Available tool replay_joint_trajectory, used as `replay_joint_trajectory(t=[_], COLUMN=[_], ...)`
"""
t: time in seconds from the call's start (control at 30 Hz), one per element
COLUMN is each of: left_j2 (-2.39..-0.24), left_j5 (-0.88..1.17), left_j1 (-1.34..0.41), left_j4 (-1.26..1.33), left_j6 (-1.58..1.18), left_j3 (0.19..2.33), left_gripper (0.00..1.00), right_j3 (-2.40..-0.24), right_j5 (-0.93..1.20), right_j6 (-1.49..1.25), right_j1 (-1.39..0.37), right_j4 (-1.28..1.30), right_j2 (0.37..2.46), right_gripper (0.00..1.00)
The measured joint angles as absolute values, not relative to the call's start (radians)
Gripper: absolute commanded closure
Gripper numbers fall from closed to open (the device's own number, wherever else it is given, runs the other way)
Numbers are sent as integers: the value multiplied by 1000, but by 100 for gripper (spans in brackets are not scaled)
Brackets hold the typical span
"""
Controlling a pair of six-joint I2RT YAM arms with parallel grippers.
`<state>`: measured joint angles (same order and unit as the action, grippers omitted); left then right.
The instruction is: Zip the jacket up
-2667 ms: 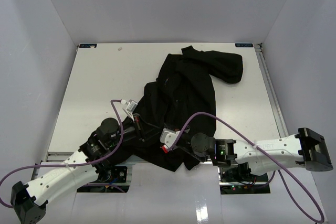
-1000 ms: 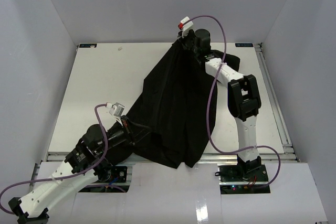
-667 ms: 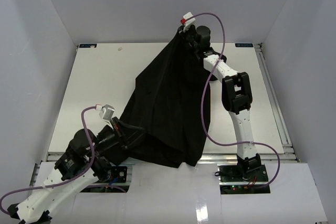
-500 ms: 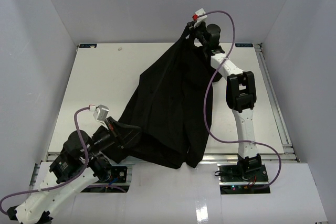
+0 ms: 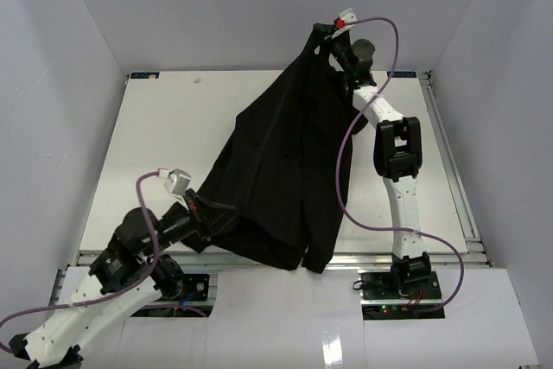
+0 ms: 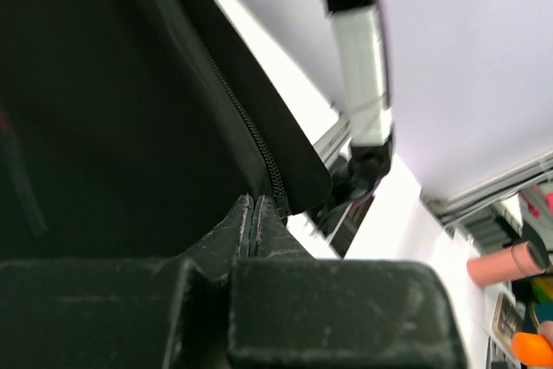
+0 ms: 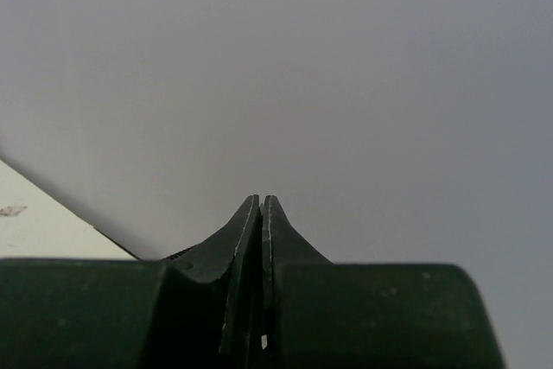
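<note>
While left hand (image 6: 252, 209), right hand (image 7: 261, 205) pinch, jacket (image 5: 285, 153) taut

Zipper teeth (image 6: 251, 136): plain only in the left wrist view; from above, lost in the black folds of the jacket (image 5: 285, 162).
Left gripper (image 5: 216, 212): tips buried in the near-left cloth.
Right gripper (image 5: 322, 34): fingertips too small to make out from above; in its own view, whether cloth sits between the pressed fingers cannot be told.
Table (image 5: 155, 144): its middle is covered by the jacket.
Left arm (image 5: 78, 326): elbow cut by the near edge.
Right arm (image 6: 359, 58): blurred, cut by the top edge.
Coloured objects (image 6: 518, 300): blurred, cut off at the right, unidentifiable.
</note>
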<state>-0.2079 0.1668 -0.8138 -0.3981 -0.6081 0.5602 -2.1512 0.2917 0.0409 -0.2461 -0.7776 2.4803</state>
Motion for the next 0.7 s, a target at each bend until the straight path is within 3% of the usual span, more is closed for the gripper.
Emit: replay_joint_trajectory(t=[0.2,0.3,0.33,0.47,0.53,0.57,0.63,0.7], left_j2=[-493,-702,-752,-838,-827,-817,-796,-768], left_j5=[215,233,239,252,249,247,227,175], left_j1=[-819,-821,-821,-827,-829,-831,-833,-835], left_j4=[-112,-1,28,105,121,126,116,84], left_j6=[-660,-671,-673,-678,-678,-678,-677,-668], left_j3=[358,337,336,335,335,335,342,355], left_gripper=[100,96,91,59,45,37,15,4], right_j3=[-2190,-2201,-2203,-2197,-2148,-2114,-2015,-1872], right_j5=[278,268,264,241,230,225,210,190], right_j6=[-51,-79,-87,-108,-119,-128,-151,-193], right_j1=[-193,-185,-184,-184,-185,-185,-185,-181], right_j4=[-841,-853,-854,-863,-886,-894,-917,-926], right_j2=[2562,2604,2614,2627,2600,2580,2524,2433], right_gripper=[91,81,77,43,14,5,10,10])
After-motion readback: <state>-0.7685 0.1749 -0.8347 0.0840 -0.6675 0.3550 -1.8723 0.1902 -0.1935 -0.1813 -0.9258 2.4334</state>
